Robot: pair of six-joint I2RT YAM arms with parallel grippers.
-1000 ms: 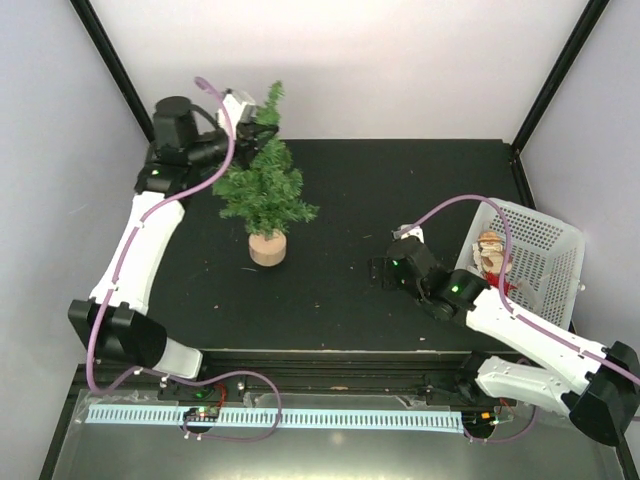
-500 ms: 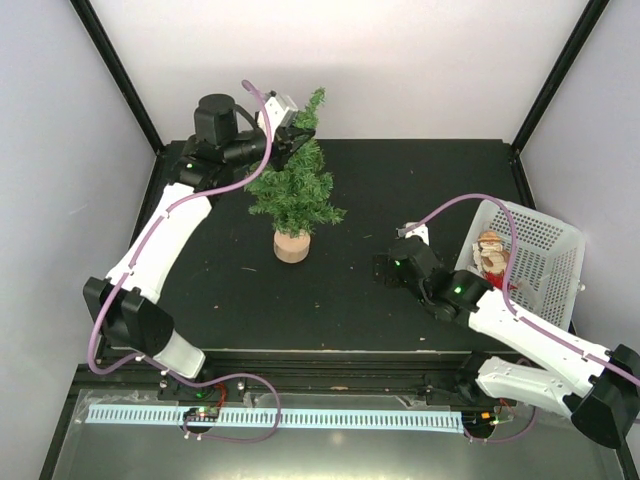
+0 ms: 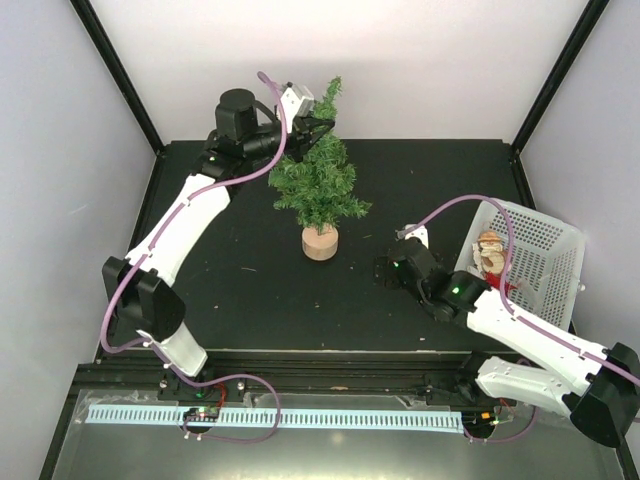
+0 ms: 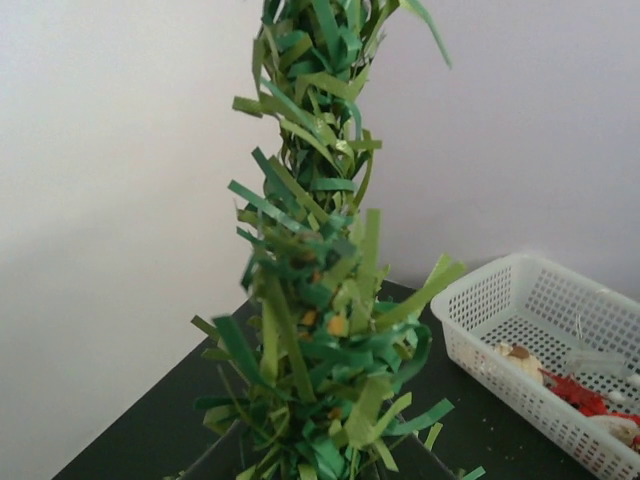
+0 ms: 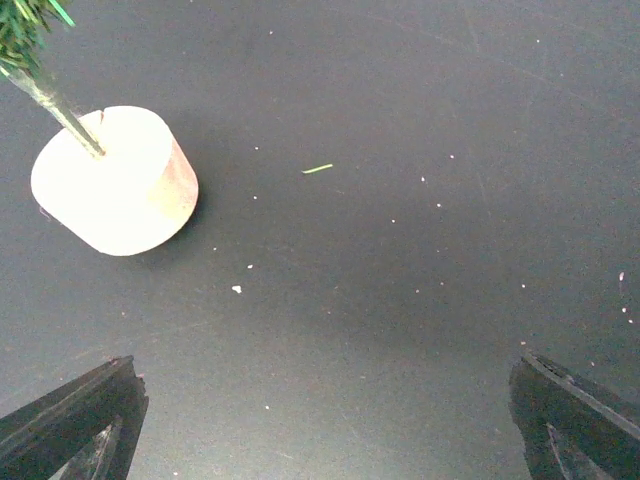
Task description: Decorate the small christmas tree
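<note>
Left end effector (image 3: 313,126): pressed together on the upper stem of the small christmas tree (image 3: 320,185), just below the tip. The left wrist view confirms this, with green needles filling the centre of the picture between the fingers.

Small christmas tree: located at the centre of the table (image 3: 430,185), towards the far half. It stands roughly upright, with its round wooden base (image 3: 320,243) at the table surface. In the right wrist view the base (image 5: 112,180) shows its top face and part of its side. Whether it sits flat or is slightly raised cannot be determined.

Right end effector (image 3: 384,270): spread wide, holding nothing, low over bare table to the right of the base and apart from it. Both fingertips appear at the lower corners of the right wrist view, with dark table between them.

White perforated basket (image 3: 548,238): at the right edge of the table, containing small ornaments (image 3: 490,254) in red and tan.
</note>
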